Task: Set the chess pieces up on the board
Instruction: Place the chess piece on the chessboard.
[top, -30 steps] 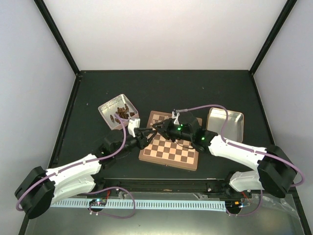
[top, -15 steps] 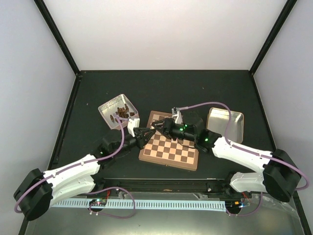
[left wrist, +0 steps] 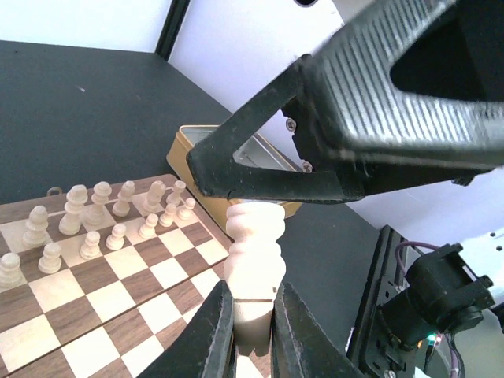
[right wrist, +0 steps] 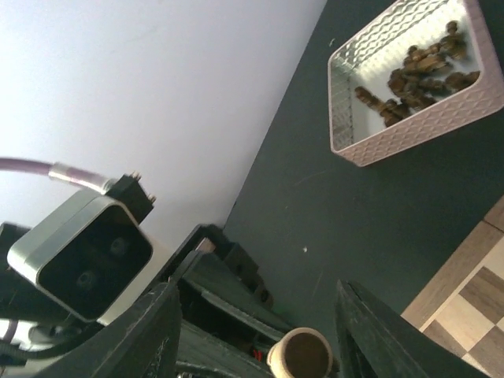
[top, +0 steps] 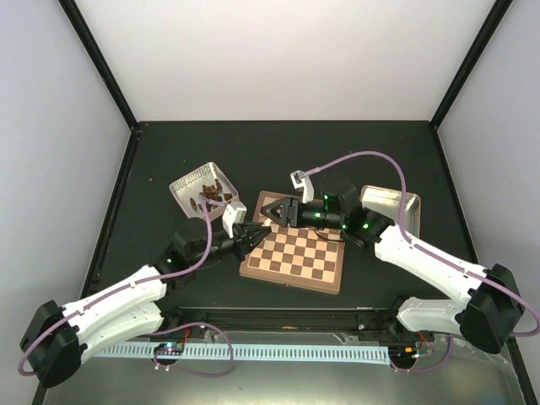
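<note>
as the board (top: 304,263) lies beneath both my grippers, i report it first. its squares on the side beyond my left gripper (left wrist: 253,327) carry two rows of cream chess pieces (left wrist: 118,216), standing upright, the rows nearly full. the squares nearer that gripper show no pieces. off to the far side of my right gripper (right wrist: 256,303) sits a patterned tray (right wrist: 346,138) holding a heap of dark pieces (right wrist: 417,71); none of these is on the board in any view. a gold-rimmed tin (left wrist: 193,150) stands past the board's edge, ahead of my left fingers.

left gripper: clamped on one end of a single cream piece (left wrist: 253,260), which sticks out ahead along my fingers, at the board's edge. right gripper: jaws apart, one on each side of that piece's free end; whether a pad touches it, i cannot tell.

judgement: cream side almost complete, with this piece among the last. dark side not begun, so roughly half the work is outstanding.
</note>
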`<action>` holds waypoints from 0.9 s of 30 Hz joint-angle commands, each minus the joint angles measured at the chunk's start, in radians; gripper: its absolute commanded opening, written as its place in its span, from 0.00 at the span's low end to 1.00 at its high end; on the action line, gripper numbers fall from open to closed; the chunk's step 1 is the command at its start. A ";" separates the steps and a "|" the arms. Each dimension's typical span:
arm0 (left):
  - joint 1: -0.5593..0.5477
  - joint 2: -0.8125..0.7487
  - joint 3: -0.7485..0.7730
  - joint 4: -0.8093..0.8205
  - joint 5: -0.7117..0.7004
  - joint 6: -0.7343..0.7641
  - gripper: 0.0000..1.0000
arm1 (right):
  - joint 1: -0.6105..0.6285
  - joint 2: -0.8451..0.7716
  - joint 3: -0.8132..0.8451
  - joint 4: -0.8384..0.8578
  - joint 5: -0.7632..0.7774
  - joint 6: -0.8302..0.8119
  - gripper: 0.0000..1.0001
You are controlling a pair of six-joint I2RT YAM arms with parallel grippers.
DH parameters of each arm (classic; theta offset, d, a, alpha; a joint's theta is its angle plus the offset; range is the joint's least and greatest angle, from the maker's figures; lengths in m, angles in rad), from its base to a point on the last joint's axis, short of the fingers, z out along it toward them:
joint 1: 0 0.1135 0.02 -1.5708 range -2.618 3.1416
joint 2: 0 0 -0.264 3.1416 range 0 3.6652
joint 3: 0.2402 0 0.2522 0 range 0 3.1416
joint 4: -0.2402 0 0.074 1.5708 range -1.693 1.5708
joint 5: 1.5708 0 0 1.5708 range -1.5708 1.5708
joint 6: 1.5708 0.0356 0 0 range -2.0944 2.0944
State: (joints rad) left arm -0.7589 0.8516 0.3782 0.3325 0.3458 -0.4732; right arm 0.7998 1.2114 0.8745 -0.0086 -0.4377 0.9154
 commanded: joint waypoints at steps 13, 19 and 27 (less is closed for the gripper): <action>-0.002 -0.046 0.060 -0.036 0.052 0.038 0.02 | -0.005 -0.005 -0.003 -0.082 -0.114 -0.126 0.36; -0.002 -0.056 0.060 -0.026 0.075 0.031 0.02 | -0.005 -0.009 -0.034 0.009 -0.090 -0.040 0.17; 0.000 -0.108 0.055 -0.009 0.004 -0.088 0.48 | -0.008 -0.066 -0.202 0.331 -0.010 0.218 0.09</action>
State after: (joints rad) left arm -0.7570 0.7925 0.3912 0.2703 0.3790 -0.4683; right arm 0.7975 1.1843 0.7452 0.1234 -0.5182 0.9760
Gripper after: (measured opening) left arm 0.314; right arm 0.161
